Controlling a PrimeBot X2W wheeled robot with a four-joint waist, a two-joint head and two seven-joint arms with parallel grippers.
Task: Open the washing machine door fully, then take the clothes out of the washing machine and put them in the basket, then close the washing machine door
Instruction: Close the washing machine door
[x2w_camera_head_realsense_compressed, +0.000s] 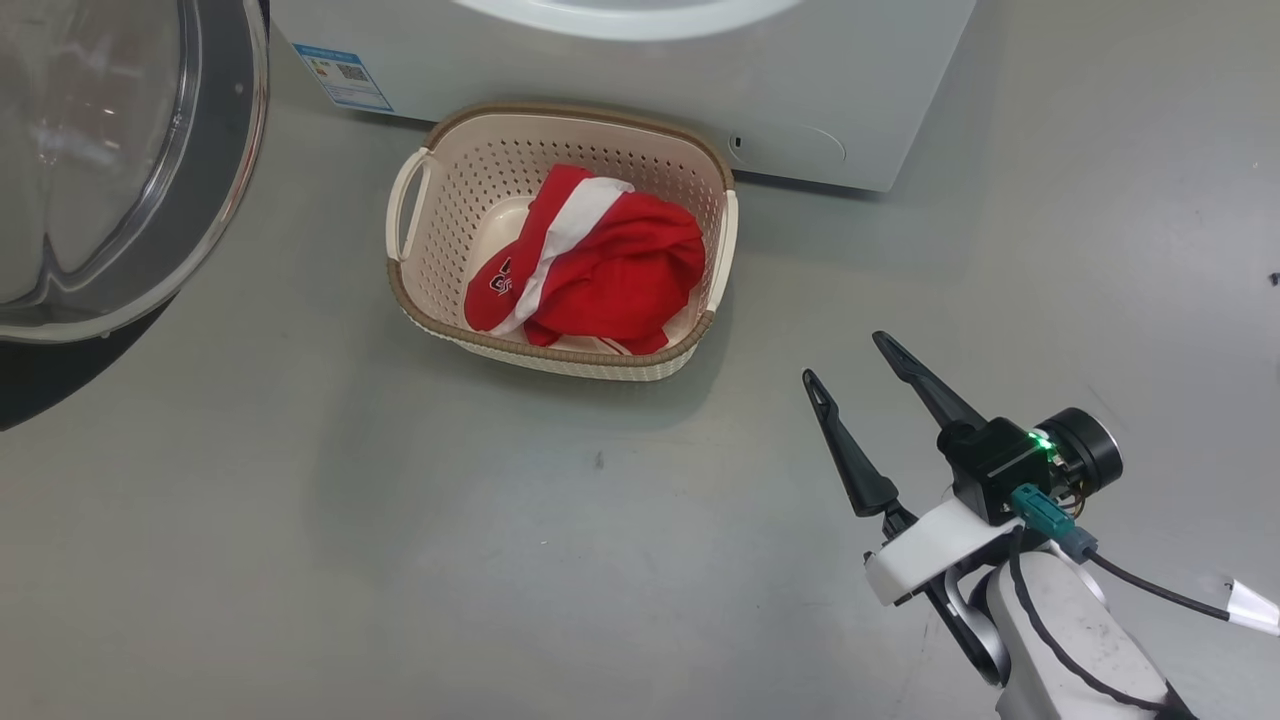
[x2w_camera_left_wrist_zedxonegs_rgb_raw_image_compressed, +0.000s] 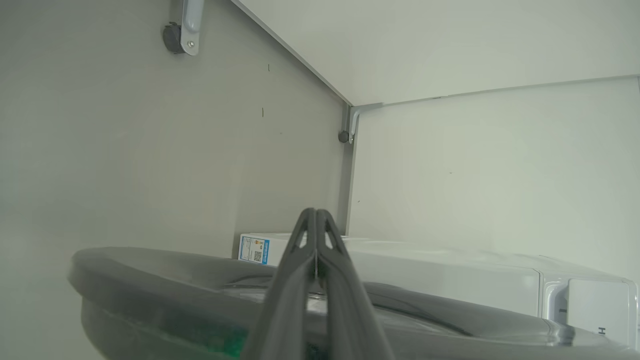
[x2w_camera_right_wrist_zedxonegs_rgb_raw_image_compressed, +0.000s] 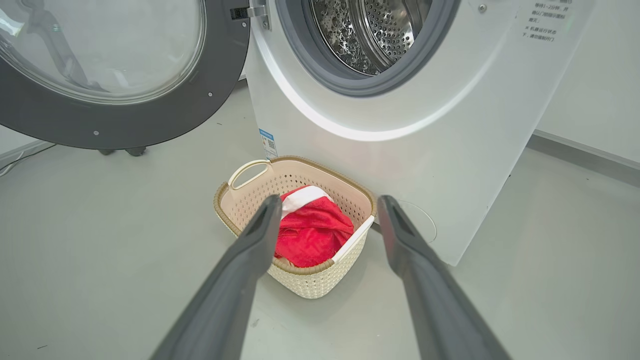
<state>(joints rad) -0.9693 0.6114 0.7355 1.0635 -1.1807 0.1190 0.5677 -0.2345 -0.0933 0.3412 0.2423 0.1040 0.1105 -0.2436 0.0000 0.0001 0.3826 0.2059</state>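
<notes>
The washing machine door (x2w_camera_head_realsense_compressed: 232, 170) stands swung open at the upper left, its clear glass bowl inside a black rim. The white washing machine (x2w_camera_right_wrist_zedxonegs_rgb_raw_image_compressed: 400, 150) shows its grey-ringed port and bare steel drum (x2w_camera_right_wrist_zedxonegs_rgb_raw_image_compressed: 375, 30). In front of the machine sits the cream basket (x2w_camera_head_realsense_compressed: 560, 362) with the red and white clothes (x2w_camera_head_realsense_compressed: 610, 270) lying inside. My right gripper (x2w_camera_head_realsense_compressed: 845, 358) hovers open and empty to the basket's right, fingers aimed at the basket (x2w_camera_right_wrist_zedxonegs_rgb_raw_image_compressed: 305, 286) and the clothes (x2w_camera_right_wrist_zedxonegs_rgb_raw_image_compressed: 312, 237). My left gripper (x2w_camera_left_wrist_zedxonegs_rgb_raw_image_compressed: 316, 214) is shut on nothing, just over the door's black rim (x2w_camera_left_wrist_zedxonegs_rgb_raw_image_compressed: 150, 280).
Bare grey floor lies all around the basket. A blue label (x2w_camera_head_realsense_compressed: 344, 76) marks the machine's lower front corner. White wall panels (x2w_camera_left_wrist_zedxonegs_rgb_raw_image_compressed: 475, 160) on grey caster brackets (x2w_camera_left_wrist_zedxonegs_rgb_raw_image_compressed: 345, 135) stand behind the washer.
</notes>
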